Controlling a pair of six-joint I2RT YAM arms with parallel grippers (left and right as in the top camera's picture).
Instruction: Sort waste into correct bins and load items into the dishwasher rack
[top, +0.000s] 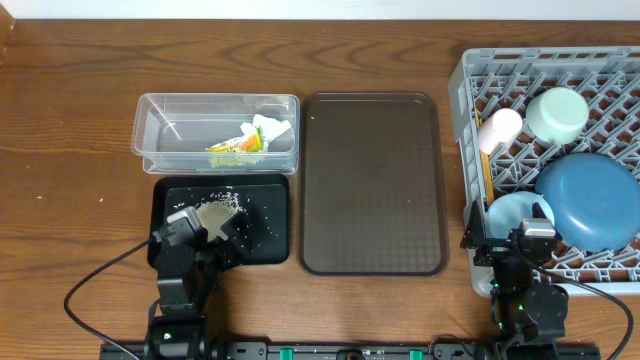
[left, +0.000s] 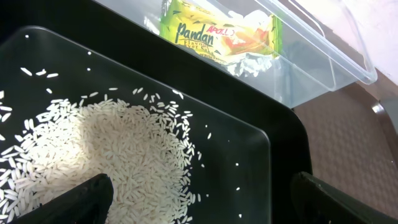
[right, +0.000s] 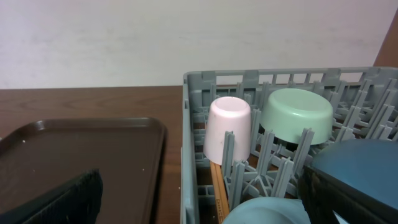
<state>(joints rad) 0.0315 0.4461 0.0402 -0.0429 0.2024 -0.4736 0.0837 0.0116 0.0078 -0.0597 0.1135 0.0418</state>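
Note:
The clear tub (top: 217, 133) holds the snack wrapper (top: 236, 146) and the crumpled napkin (top: 272, 129). Loose rice (top: 222, 208) lies in the black tray (top: 265, 215). My left gripper (top: 210, 226) hangs open just over that rice pile (left: 118, 155), with nothing between its fingers (left: 87, 196). The grey rack (top: 470, 110) carries the pink cup (top: 503, 125), mint bowl (top: 557, 113), dark-blue plate (top: 592, 198) and light-blue saucer (top: 510, 212). Wooden chopsticks (right: 219, 186) lie inside beside the cup. My right gripper (top: 518, 238) stands open and empty over the rack's near left corner.
A large brown serving tray (top: 372, 180) lies between the two bins and the rack. Bare wooden table runs along the back and the far left. Cables trail from both arm bases at the front edge.

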